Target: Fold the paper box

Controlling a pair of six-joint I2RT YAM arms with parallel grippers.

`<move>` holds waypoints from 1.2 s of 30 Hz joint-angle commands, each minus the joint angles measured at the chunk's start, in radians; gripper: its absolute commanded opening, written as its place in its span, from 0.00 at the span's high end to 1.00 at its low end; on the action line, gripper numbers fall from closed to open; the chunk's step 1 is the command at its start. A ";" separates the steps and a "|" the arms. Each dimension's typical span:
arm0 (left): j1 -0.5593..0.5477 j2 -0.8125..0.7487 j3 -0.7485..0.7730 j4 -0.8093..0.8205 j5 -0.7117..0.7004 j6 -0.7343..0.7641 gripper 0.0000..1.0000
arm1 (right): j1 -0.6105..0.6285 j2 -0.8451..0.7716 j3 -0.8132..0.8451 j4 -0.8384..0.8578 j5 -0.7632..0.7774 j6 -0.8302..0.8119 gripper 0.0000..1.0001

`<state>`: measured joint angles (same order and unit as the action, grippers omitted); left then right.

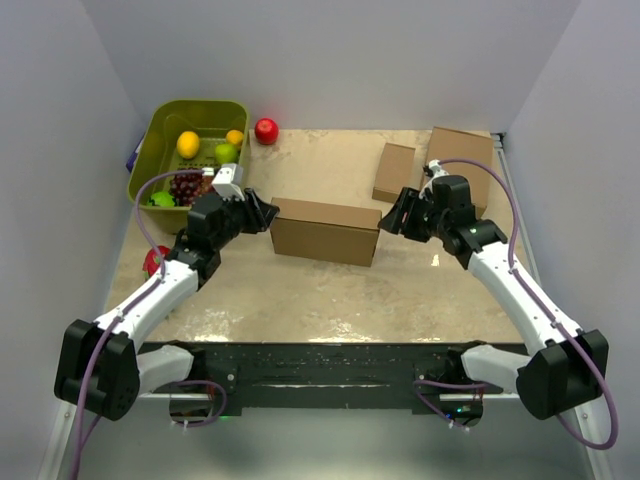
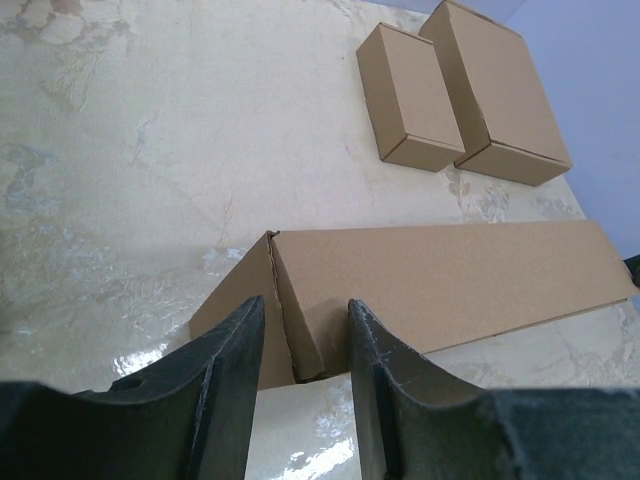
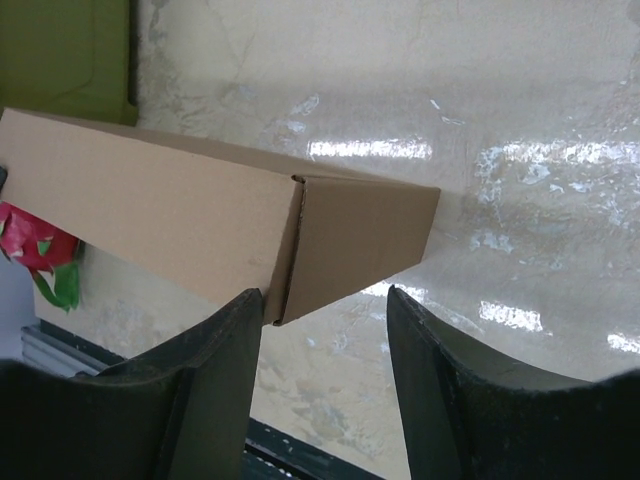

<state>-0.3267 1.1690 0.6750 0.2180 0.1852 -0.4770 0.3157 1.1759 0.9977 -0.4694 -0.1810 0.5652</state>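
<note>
Both paper box (image 1: pixel 325 232) ends between jaws: right end effector (image 3: pixel 322 295) released, left end effector (image 2: pixel 305 303) of unclear grip.

Bright, even overhead light; white glare patches streak the glossy table (image 3: pixel 520 310); shadows stay soft, and wrist-view foregrounds look slightly blurred.

Three brown boxes (image 1: pixel 325 232) (image 1: pixel 394 172) (image 1: pixel 462 158) — one green basket (image 1: pixel 198 104) — two grippers (image 1: pixel 268 212) (image 1: pixel 390 216)
</note>
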 commanded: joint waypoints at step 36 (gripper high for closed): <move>0.018 0.023 0.119 -0.158 0.092 0.031 0.34 | -0.001 0.194 -0.053 -0.250 0.189 -0.139 0.74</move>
<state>-0.3141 1.1984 0.7361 0.1425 0.2264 -0.4595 0.3271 1.2644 1.0279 -0.4629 -0.1932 0.5125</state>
